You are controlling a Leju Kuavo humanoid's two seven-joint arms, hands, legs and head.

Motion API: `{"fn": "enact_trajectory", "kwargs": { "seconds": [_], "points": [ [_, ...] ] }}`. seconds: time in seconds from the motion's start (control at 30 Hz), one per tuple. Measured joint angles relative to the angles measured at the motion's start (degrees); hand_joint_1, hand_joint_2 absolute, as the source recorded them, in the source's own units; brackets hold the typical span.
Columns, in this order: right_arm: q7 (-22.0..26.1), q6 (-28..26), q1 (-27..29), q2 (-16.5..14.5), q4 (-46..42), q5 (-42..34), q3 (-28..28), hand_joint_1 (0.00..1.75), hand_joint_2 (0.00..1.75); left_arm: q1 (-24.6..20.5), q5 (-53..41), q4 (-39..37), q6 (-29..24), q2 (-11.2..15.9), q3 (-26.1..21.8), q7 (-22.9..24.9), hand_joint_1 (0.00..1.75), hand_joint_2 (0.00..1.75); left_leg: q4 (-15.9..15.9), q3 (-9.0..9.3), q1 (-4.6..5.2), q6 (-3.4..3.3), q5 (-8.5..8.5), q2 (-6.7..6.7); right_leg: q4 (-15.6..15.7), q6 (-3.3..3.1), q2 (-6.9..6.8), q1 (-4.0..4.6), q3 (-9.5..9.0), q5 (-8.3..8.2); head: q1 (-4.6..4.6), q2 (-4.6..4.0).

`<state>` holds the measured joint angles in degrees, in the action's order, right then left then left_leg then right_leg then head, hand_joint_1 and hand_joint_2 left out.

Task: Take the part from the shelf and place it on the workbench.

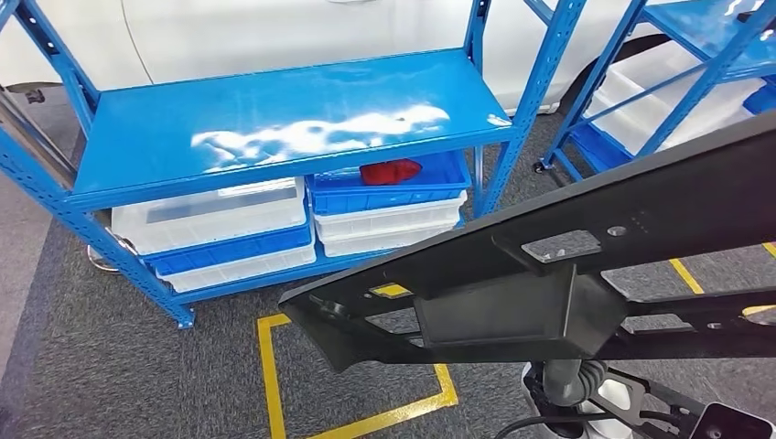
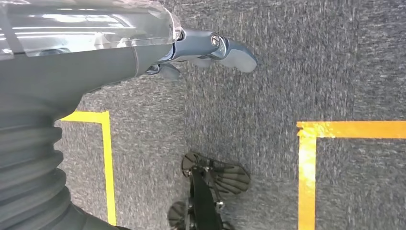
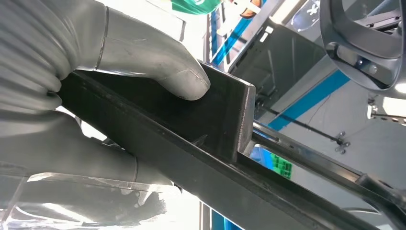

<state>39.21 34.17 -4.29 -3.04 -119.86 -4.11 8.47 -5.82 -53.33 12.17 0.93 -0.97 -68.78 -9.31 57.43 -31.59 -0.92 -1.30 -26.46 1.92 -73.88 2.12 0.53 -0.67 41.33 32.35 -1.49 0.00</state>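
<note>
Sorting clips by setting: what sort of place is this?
Likely a factory or car workshop: blue steel shelving stacked with white and blue plastic bins, yellow tape floor markings on grey carpet, and a white car body behind.

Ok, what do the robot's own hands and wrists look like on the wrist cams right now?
The left hand has a blue-grey thumb with a visible screw at its base, behind it a clear glossy shell over a dark grey ribbed wrist cover. The right hand shows a thick, smooth light-grey thumb with a seam line, the same ribbed grey cover and a clear plastic shell.
</note>
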Motion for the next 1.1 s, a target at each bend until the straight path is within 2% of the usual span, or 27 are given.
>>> {"fn": "enact_trajectory", "kwargs": {
  "seconds": [0.03,0.07,0.1,0.17,0.2,0.27,0.3,0.37,0.43,0.47,0.5,0.53,0.57,0.6,0.67,0.7,0.73,0.8,0.83,0.87,0.93,0.97,1.0,1.03,1.07,1.1],
  "points": [
    [0.0,-0.25,-0.12,0.04,0.06,0.04,0.12,1.75,1.75,-0.02,0.11,0.0,-0.01,0.04,-0.01,0.1,0.0,1.75,0.02,-0.02,0.06,0.01,0.0,0.6,0.46,-0.07,-0.21,-0.04,-0.34,-0.79,0.0,0.0],
    [0.0,-0.46,-0.26,0.09,0.09,0.1,0.26,1.75,1.75,-0.06,0.26,0.0,-0.01,0.07,-0.01,0.18,0.0,1.75,0.02,0.02,0.13,0.03,-0.02,1.13,3.21,-0.28,-0.55,-0.02,-1.85,-2.45,0.0,0.0],
    [0.0,-0.61,-0.43,0.13,0.1,0.17,0.48,1.75,1.75,-0.11,0.47,0.0,-0.01,0.08,-0.01,0.25,0.0,1.75,0.02,0.11,0.21,0.07,-0.05,1.63,7.45,-0.67,-1.48,0.15,-4.14,-4.36,0.0,0.0],
    [0.0,-0.76,-0.81,0.19,0.16,0.25,1.12,1.75,1.75,-0.16,0.98,0.0,-0.03,0.02,-0.08,0.43,0.0,1.75,0.03,0.22,0.47,0.4,-0.15,2.51,14.41,-1.63,-3.7,0.83,-7.7,-6.49,0.0,0.0],
    [0.0,-0.8,-0.91,0.21,0.22,0.26,1.45,1.75,1.75,-0.15,1.18,0.0,-0.04,-0.02,-0.15,0.54,0.0,1.75,0.02,0.26,0.55,0.65,-0.2,2.98,15.94,-2.02,-4.34,1.16,-8.34,-6.7,0.0,0.0],
    [0.0,-0.84,-0.98,0.29,0.38,0.25,1.89,1.75,1.75,-0.18,1.4,0.0,-0.05,-0.07,-0.27,0.71,0.0,1.75,-0.15,0.43,0.63,1.29,-0.23,3.95,16.41,-2.52,-3.56,1.34,-8.17,-6.8,0.0,0.0],
    [0.0,-0.86,-0.96,0.33,0.44,0.25,2.02,1.75,1.75,-0.25,1.48,0.0,-0.06,-0.07,-0.3,0.75,0.0,1.75,-0.07,0.52,0.58,1.62,-0.41,3.82,16.73,-2.76,-3.0,1.2,-8.26,-7.04,0.0,0.0],
    [0.0,-0.88,-1.09,0.4,0.55,0.3,2.45,1.75,1.75,-0.28,1.64,0.0,-0.01,-0.16,-0.34,0.89,0.0,1.75,2.43,-0.37,0.46,2.13,-2.34,1.65,17.52,-3.37,-1.92,0.77,-8.56,-7.63,0.0,0.0],
    [0.0,-0.91,-1.16,0.44,0.75,0.52,2.97,1.75,1.75,0.04,1.71,0.0,0.07,-0.28,-0.53,1.3,0.0,1.75,9.39,-3.46,0.31,2.38,-6.14,-0.89,17.76,-3.75,-0.7,0.59,-8.53,-7.96,-0.01,0.0],
    [0.0,-0.92,-1.11,0.45,0.88,0.71,3.17,1.75,1.75,0.26,1.73,-0.01,0.09,-0.32,-0.66,1.53,0.0,1.75,13.21,-5.25,0.29,2.47,-7.68,-1.3,17.7,-3.82,0.0,0.59,-8.41,-8.02,-0.01,0.0],
    [0.0,-0.94,-1.03,0.48,1.04,0.86,3.31,1.75,1.75,0.44,1.73,-0.01,0.09,-0.35,-0.8,1.69,0.0,1.75,15.73,-6.51,0.27,2.56,-8.24,-1.46,17.61,-3.82,0.78,0.59,-8.34,-8.05,-0.01,0.0],
    [0.0,-0.97,-0.96,0.51,1.2,0.97,3.42,1.75,1.75,0.54,1.73,-0.01,0.1,-0.39,-0.93,1.77,0.0,1.75,16.19,-6.85,0.23,2.61,-7.65,-1.53,17.47,-3.78,1.56,0.56,-8.29,-8.05,-0.01,0.0],
    [0.0,-1.01,-0.92,0.55,1.32,1.01,3.52,1.75,1.75,0.57,1.73,-0.01,0.1,-0.44,-1.04,1.83,0.0,1.75,14.21,-6.04,0.15,2.64,-5.94,-1.69,17.26,-3.67,2.33,0.51,-8.28,-8.01,-0.01,0.0],
    [-0.01,-1.04,-0.9,0.59,1.4,1.0,3.62,1.75,1.75,0.56,1.73,0.0,0.11,-0.47,-1.13,1.85,0.0,1.75,10.41,-4.36,-0.01,2.65,-3.62,-2.27,16.98,-3.49,3.1,0.45,-8.27,-7.9,-0.01,0.0],
    [-0.01,-1.09,-0.94,0.64,1.48,0.99,3.82,1.75,1.75,0.56,1.73,0.0,0.11,-0.51,-1.24,1.91,0.0,1.75,3.16,-1.13,-0.33,2.53,-0.76,-4.56,16.26,-2.94,4.47,0.5,-7.93,-7.61,-0.01,0.0],
    [-0.01,-1.13,-0.95,0.66,1.5,1.03,3.91,1.75,1.75,0.56,1.73,0.0,0.13,-0.55,-1.27,1.93,0.0,1.75,1.28,-0.34,-0.41,2.36,-0.37,-5.35,15.99,-2.6,5.08,0.51,-7.66,-7.55,0.0,0.0],
    [0.0,-1.19,-0.9,0.68,1.52,1.09,3.99,1.75,1.75,0.53,1.74,0.0,0.17,-0.61,-1.29,1.95,0.0,1.75,0.74,-0.12,-0.36,2.09,-0.57,-5.63,15.88,-2.21,5.66,0.48,-7.39,-7.59,0.0,0.0],
    [0.0,-1.38,-0.71,0.76,1.59,1.39,4.15,1.75,1.75,0.39,1.77,-0.01,0.43,-0.96,-1.31,1.95,0.0,1.75,0.48,-0.03,-0.31,1.31,-0.31,-4.51,15.89,-1.44,6.43,0.25,-7.06,-7.75,0.0,0.0],
    [0.0,-1.5,-0.67,0.83,1.61,1.59,4.24,1.75,1.75,0.31,1.78,-0.01,0.58,-1.15,-1.32,1.94,0.0,1.75,0.27,0.07,-0.34,0.89,-0.13,-3.92,15.33,-1.1,5.75,0.25,-6.74,-7.38,0.01,0.0],
    [0.0,-1.69,-0.73,0.93,1.63,1.83,4.41,1.75,1.75,0.28,1.79,-0.01,0.68,-1.36,-1.32,1.95,0.0,1.75,0.06,0.11,-0.4,0.52,0.04,-3.24,13.73,-0.81,4.47,0.27,-5.94,-6.37,0.01,0.0],
    [0.0,-2.2,-0.95,1.18,1.7,2.13,4.95,1.75,1.75,0.4,1.87,0.0,0.72,-1.66,-1.33,1.96,0.0,1.75,-0.14,0.13,-0.33,0.09,0.11,-1.83,7.13,-0.32,1.3,0.28,-2.74,-2.86,0.0,0.0],
    [0.0,-2.43,-1.02,1.32,1.79,2.19,5.26,1.75,1.75,0.49,1.91,0.0,0.7,-1.76,-1.34,1.96,0.0,1.75,-0.13,0.1,-0.24,0.02,0.06,-1.08,3.22,-0.14,0.48,0.18,-0.82,-1.22,-0.01,0.0],
    [0.0,-2.55,-1.03,1.47,1.92,2.14,5.49,1.75,1.75,0.54,1.96,0.0,0.7,-1.9,-1.35,1.96,0.0,1.75,-0.12,0.1,-0.17,-0.01,0.0,-0.36,0.46,-0.04,0.07,0.08,0.54,-0.42,-0.01,0.0],
    [0.0,-2.58,-1.08,1.6,2.06,2.04,5.65,1.75,1.75,0.53,2.01,0.0,0.7,-2.02,-1.36,1.96,0.0,1.75,-0.12,0.12,-0.13,0.0,-0.06,0.33,-0.34,-0.05,-0.15,0.01,0.92,-0.65,0.0,0.0],
    [0.0,-2.54,-1.21,1.7,2.18,1.89,5.75,1.75,1.75,0.48,2.05,0.0,0.72,-2.14,-1.36,1.94,0.0,1.75,-0.11,0.17,-0.1,0.03,-0.13,0.96,1.09,-0.16,-0.37,-0.01,0.15,-1.87,0.0,0.0],
    [0.0,-2.44,-1.44,1.79,2.28,1.68,5.8,1.75,1.75,0.42,2.11,0.0,0.73,-2.31,-1.36,1.91,0.0,1.75,-0.11,0.29,-0.06,0.09,-0.22,1.52,4.48,-0.4,-0.84,0.04,-1.66,-3.73,0.0,0.0]
  ]
}}
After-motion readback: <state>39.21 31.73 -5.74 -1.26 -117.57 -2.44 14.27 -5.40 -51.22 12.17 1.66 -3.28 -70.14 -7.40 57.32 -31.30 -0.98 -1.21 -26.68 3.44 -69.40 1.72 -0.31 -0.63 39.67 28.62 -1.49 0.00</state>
